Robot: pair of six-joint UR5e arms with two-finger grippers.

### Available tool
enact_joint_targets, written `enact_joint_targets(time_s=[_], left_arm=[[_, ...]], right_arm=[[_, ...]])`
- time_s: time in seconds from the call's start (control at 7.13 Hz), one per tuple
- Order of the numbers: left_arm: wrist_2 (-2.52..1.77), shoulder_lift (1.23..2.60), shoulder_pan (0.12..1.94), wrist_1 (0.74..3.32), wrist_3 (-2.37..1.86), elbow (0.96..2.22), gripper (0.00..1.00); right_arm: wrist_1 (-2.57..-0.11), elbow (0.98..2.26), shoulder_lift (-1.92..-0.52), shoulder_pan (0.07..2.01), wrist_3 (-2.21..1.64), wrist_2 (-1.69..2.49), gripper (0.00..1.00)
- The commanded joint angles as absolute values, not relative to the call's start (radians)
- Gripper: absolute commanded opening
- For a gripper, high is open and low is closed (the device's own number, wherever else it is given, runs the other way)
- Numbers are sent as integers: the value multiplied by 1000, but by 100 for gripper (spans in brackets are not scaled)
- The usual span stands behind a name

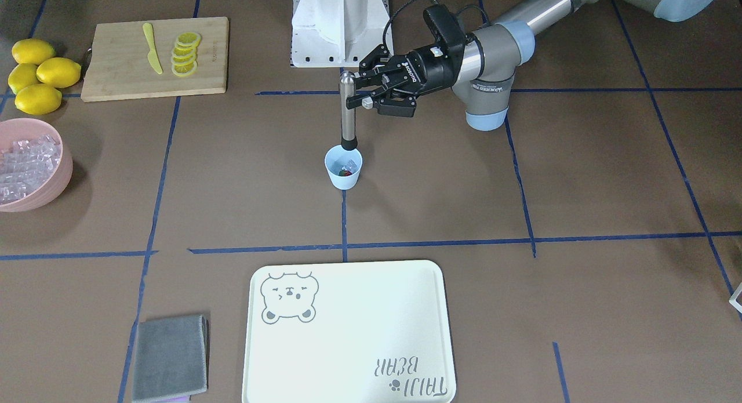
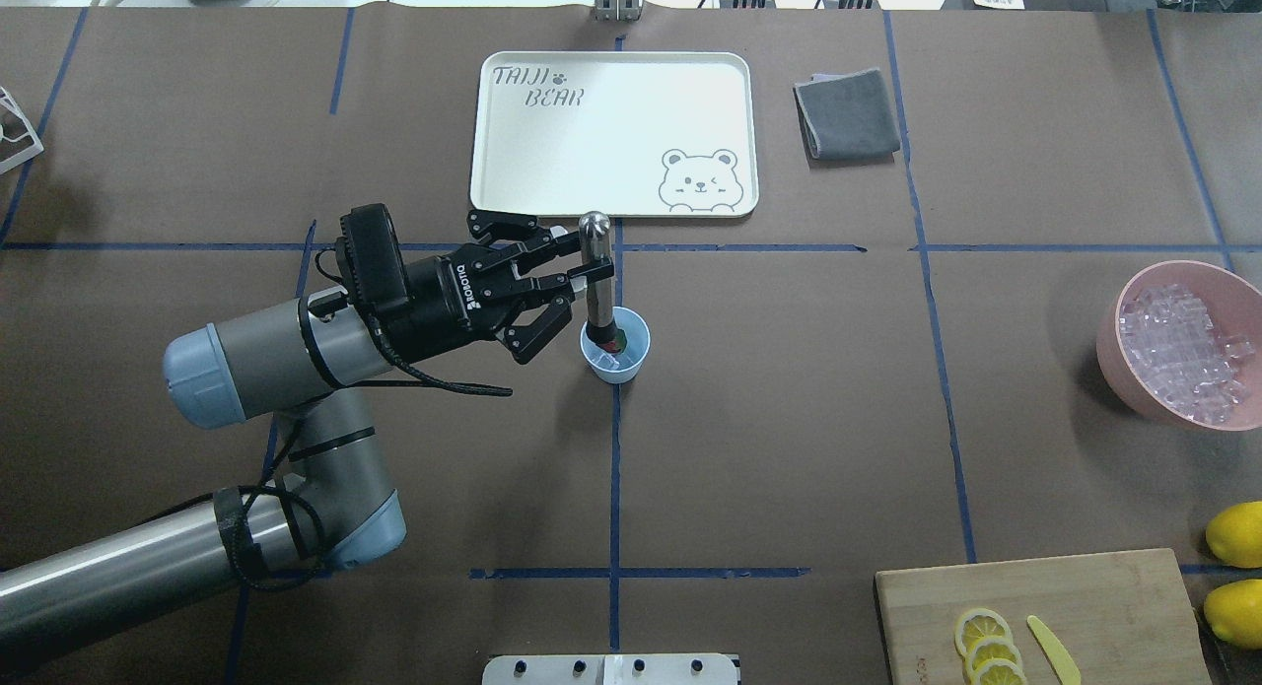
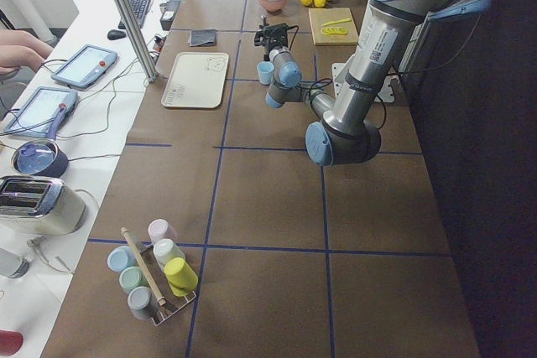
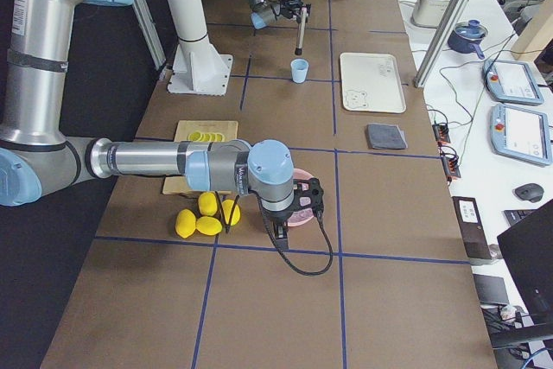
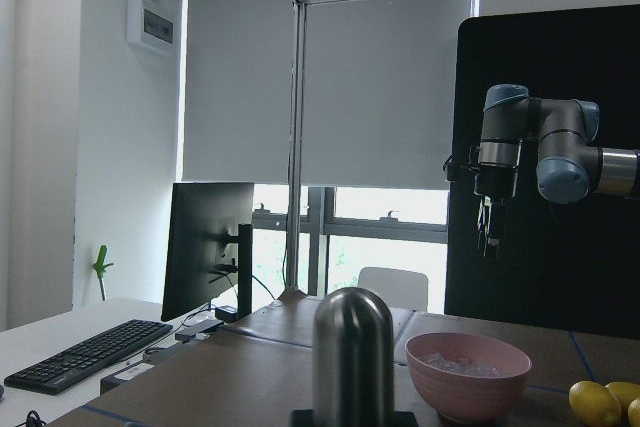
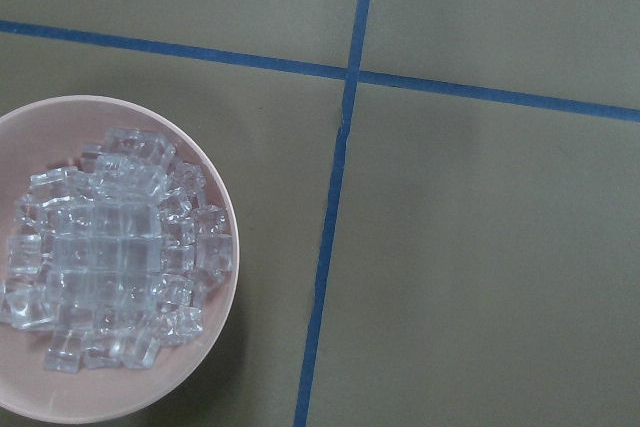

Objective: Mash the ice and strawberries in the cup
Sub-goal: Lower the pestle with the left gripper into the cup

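Note:
The light blue cup (image 1: 343, 180) stands mid-table and also shows in the overhead view (image 2: 595, 359). Inside it lie a red strawberry (image 1: 345, 172) and a few clear ice cubes (image 1: 351, 164). My left gripper (image 1: 355, 95) is shut on an upright steel muddler (image 1: 348, 110), gripped near its rounded top. The muddler's black lower end sits at the cup's mouth. In the overhead view the left gripper (image 2: 584, 274) is just left of the cup. My right gripper (image 4: 298, 200) hangs beside the pink bowl, far from the cup. It is open.
A pink bowl (image 2: 1124, 345) full of ice stands at the table's right end and shows at the left of the right wrist view (image 6: 232, 247). Lemons (image 1: 35, 72) and a cutting board (image 1: 116, 66) with lemon slices lie near it. A white tray (image 2: 611, 133) and grey cloth (image 2: 848, 113) lie beyond the cup.

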State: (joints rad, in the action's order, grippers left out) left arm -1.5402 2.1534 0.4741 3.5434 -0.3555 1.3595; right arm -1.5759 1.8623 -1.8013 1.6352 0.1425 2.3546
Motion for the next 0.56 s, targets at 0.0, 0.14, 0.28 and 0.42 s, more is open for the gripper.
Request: enact_joint_targets(time_s=[0.0,0.14,0.28,0.42], left_arm=[[-1496,2193,463,3609,-353,1272,2],[-1494,2201,463,3609,-353,1253,2],[-1483,2203,462,3609,-353,1234,2],[-1483,2203,459,3611,-351,1224,2]], right_arm=[[-1575,1864,-1802,1635,143,2355,99],[-1575,1864,-1804,1635,143,2355,99],[-1577,1864,-1804,1635,143,2355,99],[-1575,1864,-1804,1635,143,2355,99]])
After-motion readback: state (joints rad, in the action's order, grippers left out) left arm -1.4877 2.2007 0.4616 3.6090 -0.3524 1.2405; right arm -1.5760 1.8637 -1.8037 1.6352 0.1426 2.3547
